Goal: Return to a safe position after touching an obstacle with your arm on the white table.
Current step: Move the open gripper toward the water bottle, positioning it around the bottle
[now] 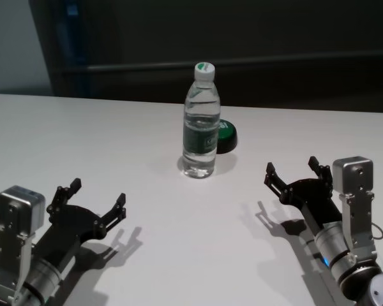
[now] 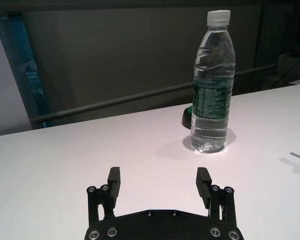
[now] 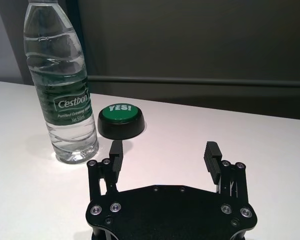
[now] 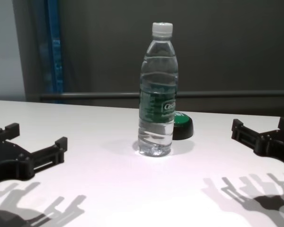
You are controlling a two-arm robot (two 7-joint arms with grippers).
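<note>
The obstacle, a clear water bottle [image 1: 200,121] [image 2: 212,85] [image 3: 60,85] [image 4: 156,92] with a white cap and dark green label, stands upright near the middle of the white table [image 1: 83,140] [image 4: 85,132]. My left gripper [image 1: 97,194] [image 2: 160,182] [image 4: 35,137] hovers low at the near left, open and empty, well clear of the bottle. My right gripper [image 1: 292,169] [image 3: 165,152] [image 4: 258,126] sits at the near right, open and empty, also apart from the bottle.
A low round green button [image 1: 226,135] [image 3: 121,120] [image 4: 182,125] on a black base, marked YES!, sits just behind and to the right of the bottle. A dark wall with a rail [image 1: 274,62] runs behind the table's far edge.
</note>
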